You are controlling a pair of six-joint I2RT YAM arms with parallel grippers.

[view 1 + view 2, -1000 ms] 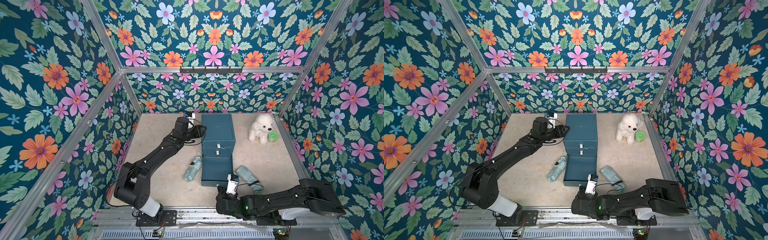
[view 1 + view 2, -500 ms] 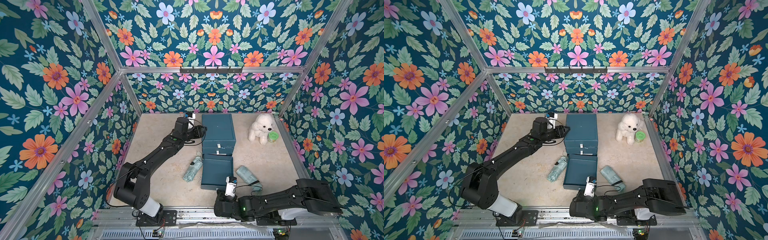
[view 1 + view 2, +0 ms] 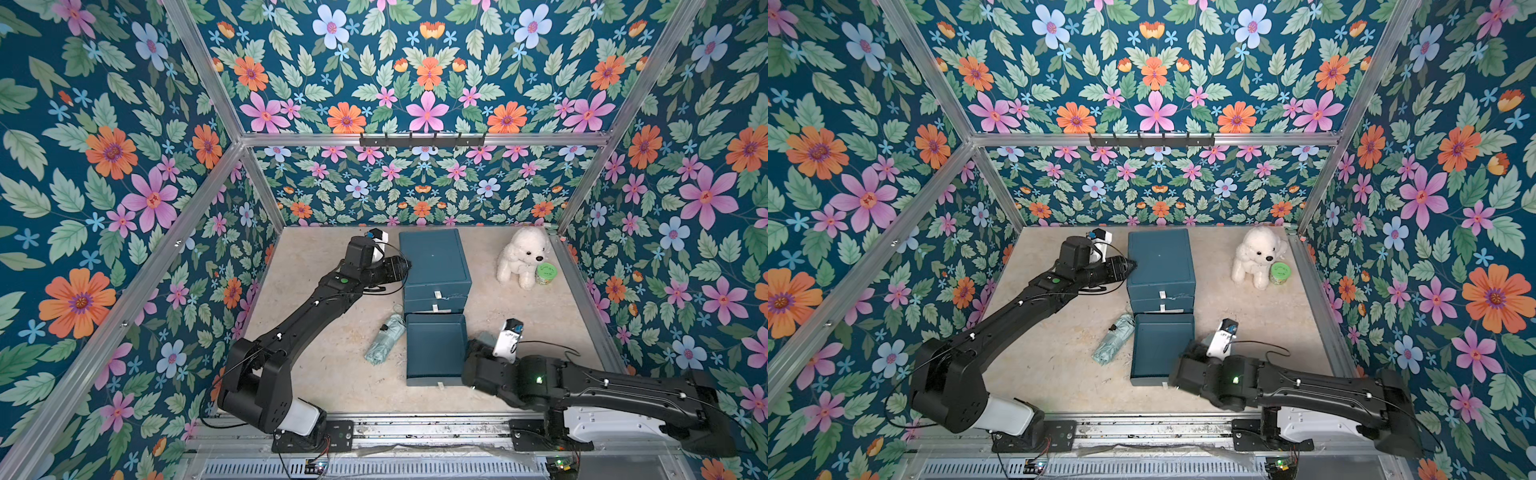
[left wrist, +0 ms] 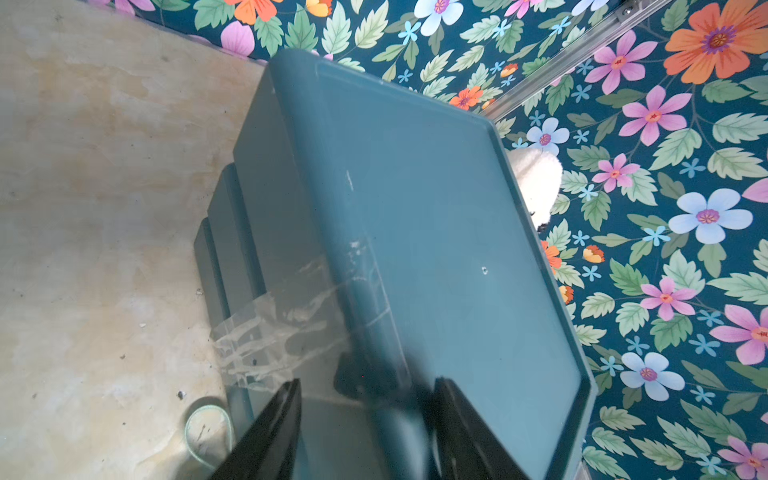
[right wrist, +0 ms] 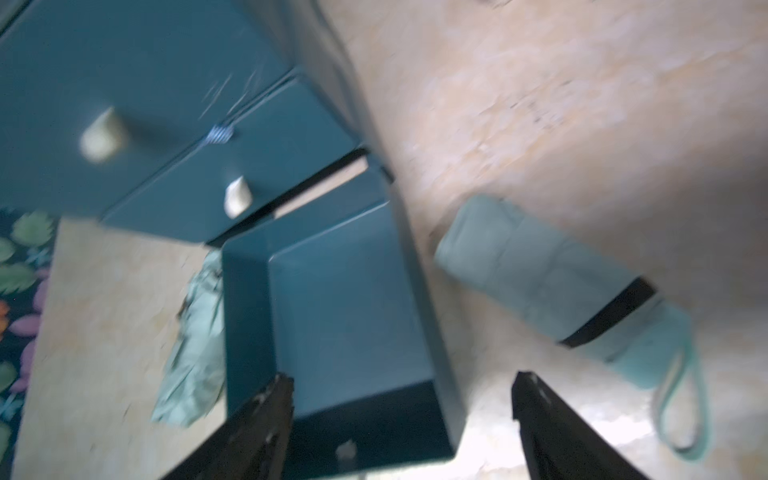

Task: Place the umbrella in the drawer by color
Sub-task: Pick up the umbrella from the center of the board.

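Observation:
The teal cabinet stands mid-floor with its bottom drawer pulled out and nothing in it. A pale mint umbrella lies folded on the floor left of the drawer. A darker teal umbrella with a black band and a wrist strap lies right of it, mostly hidden under my right arm in both top views. My right gripper is open wide at the drawer's front right corner, holding nothing. My left gripper stands open, jaws either side of the cabinet's upper left edge.
A white plush dog with a green cup sits at the back right. Flowered walls close in the floor on three sides. The two upper drawers are shut, each with a small white knob.
The bottom drawer has slid further out. My right gripper has opened, let go of the drawer's knob and shifted right. The left gripper has opened slightly.

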